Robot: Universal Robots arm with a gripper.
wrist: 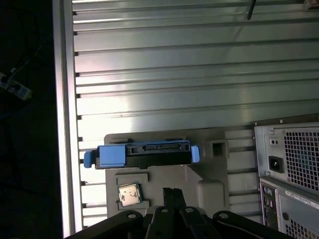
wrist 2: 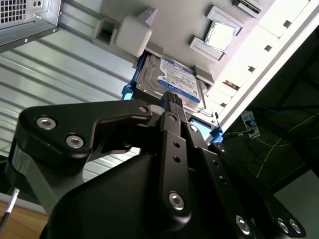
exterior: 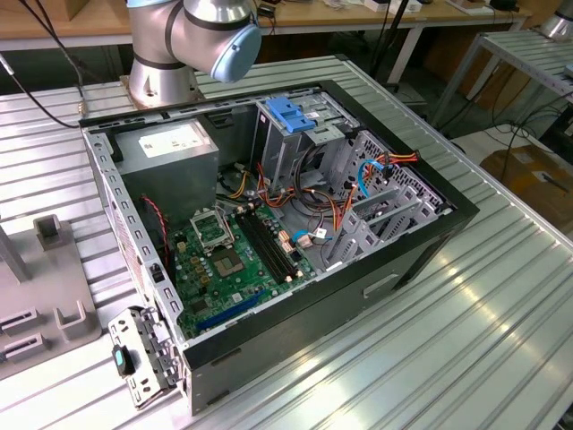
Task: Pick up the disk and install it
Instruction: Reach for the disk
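The disk (wrist: 144, 154) lies in a slot of the grey holder (wrist: 214, 174), with a processor chip (wrist: 129, 194) in the recess beside it. The gripper (wrist: 172, 190) hangs near, clenched on nothing. The exterior view shows the open computer case (exterior: 448, 219) holding a motherboard (exterior: 228, 269).

Open case (exterior: 421, 242) on ribbed table (exterior: 448, 340).
Motherboard (exterior: 233, 269) at centre; power supply (exterior: 170, 148) and blue bracket (exterior: 291, 115) above it; grey fixture (exterior: 54, 269) at the exterior view's left edge.

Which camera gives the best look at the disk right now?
The second wrist view: the disk shows its labelled face and blue rails, on a grey holder. The first wrist view shows the disk edge-on, with its connector.
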